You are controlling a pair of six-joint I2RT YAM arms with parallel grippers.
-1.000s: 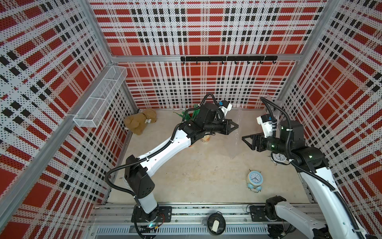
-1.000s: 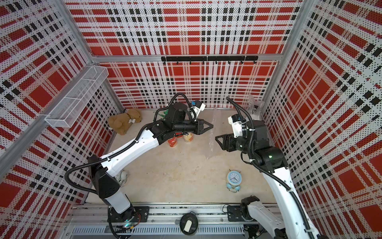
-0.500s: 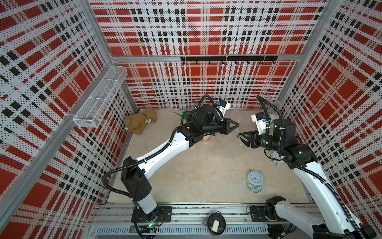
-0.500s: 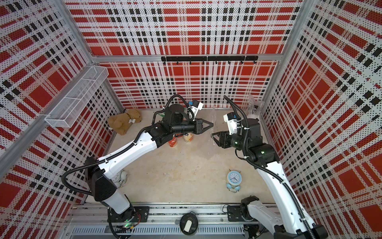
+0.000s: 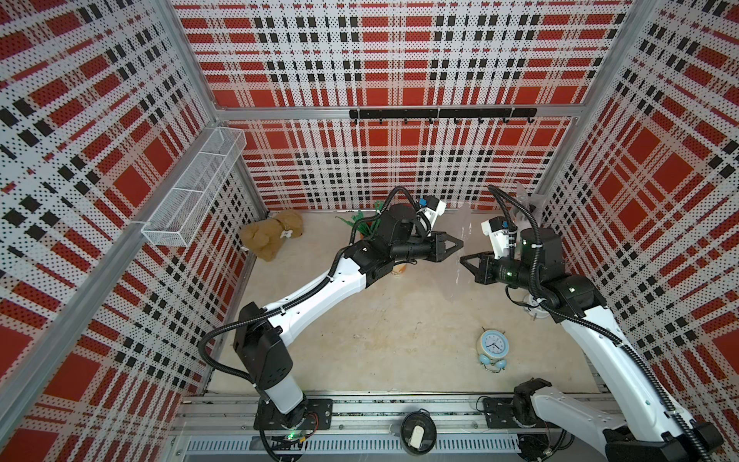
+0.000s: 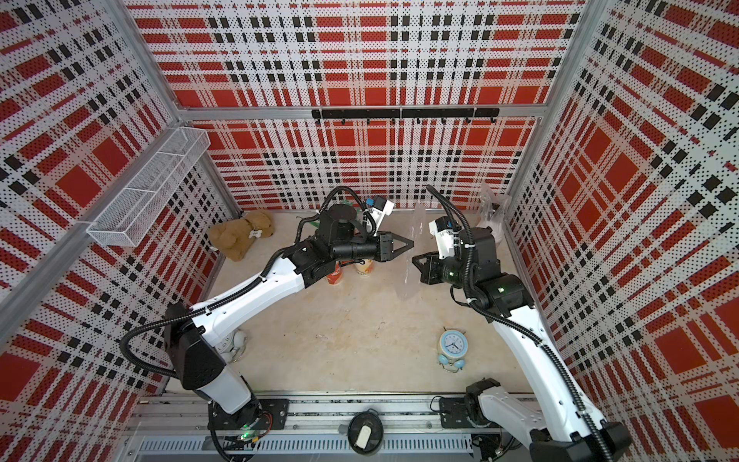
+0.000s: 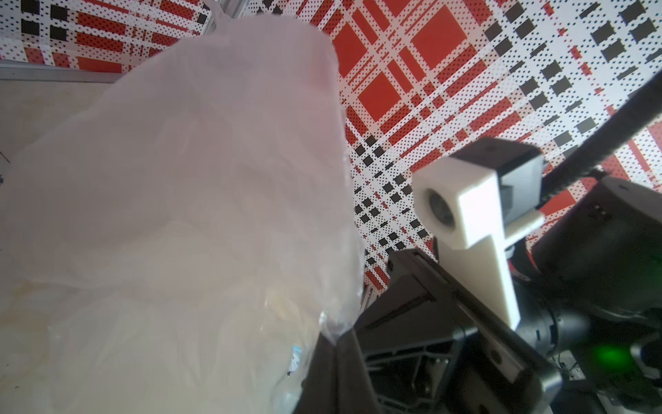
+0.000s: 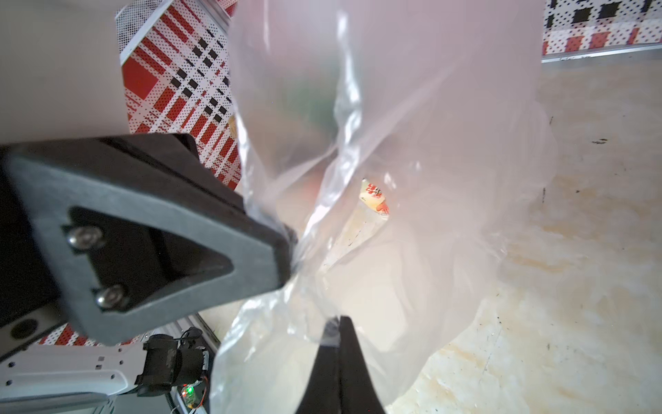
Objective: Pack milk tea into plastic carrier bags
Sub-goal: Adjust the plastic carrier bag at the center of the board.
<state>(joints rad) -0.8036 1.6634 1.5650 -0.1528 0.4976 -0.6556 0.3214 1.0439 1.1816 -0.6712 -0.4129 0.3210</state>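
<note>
With the left gripper (image 5: pixel 460 243) and right gripper (image 5: pixel 463 261) both pinched shut on the bag (image 5: pixel 453 280) hanging mid-air between them, near the cups (image 6: pixel 364 267), they should part slowly and evenly to open its mouth without tearing it.

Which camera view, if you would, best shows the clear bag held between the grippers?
The right wrist view: the bag fills it, crinkles and both pinched spots sharp. The left wrist view shows a blurred milky sheet; both top views, only a faint film.
</note>
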